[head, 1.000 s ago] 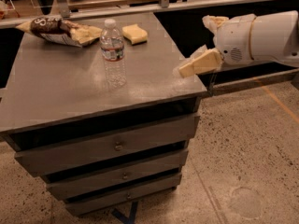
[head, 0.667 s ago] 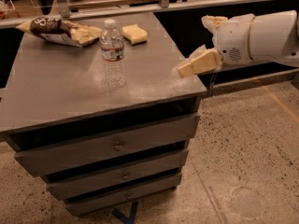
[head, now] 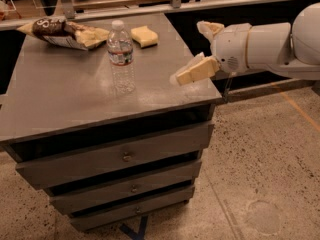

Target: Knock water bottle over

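The water bottle [head: 121,59] is small, clear and ribbed, with a white cap and a white, red and blue label band. It stands upright near the middle of the grey cabinet top [head: 65,99]. My gripper [head: 198,51] hangs over the cabinet's right edge, to the right of the bottle and apart from it. Its two tan fingers are spread wide: the lower fingertip [head: 187,74] points left toward the bottle and the upper one [head: 209,29] sits farther back. It holds nothing.
A brown snack bag [head: 55,30] lies at the back left of the top and a yellow sponge [head: 144,35] at the back centre. The cabinet has three drawers [head: 125,156]. A railing runs behind it, and speckled floor lies to the right.
My gripper has moved a little to the left, over the cabinet's right edge and closer to the bottle. The bottle has not moved.
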### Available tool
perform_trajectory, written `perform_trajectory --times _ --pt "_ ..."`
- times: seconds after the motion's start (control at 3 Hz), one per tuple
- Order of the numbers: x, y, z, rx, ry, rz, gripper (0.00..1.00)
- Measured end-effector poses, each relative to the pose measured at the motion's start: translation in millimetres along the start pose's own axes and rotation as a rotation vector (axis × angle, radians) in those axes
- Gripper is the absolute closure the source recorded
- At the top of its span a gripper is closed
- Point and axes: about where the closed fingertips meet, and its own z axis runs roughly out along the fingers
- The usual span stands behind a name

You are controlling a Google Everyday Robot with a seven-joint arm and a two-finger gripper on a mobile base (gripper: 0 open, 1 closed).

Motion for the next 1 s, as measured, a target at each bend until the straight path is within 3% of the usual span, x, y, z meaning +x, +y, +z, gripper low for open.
perform_trajectory --times 0.33,1.0 --pt "4.2 0.3 28.2 -0.039 -0.045 -0.024 0.0" --pt "9.1 4.6 83.3 -0.133 -0.136 0.032 0.0"
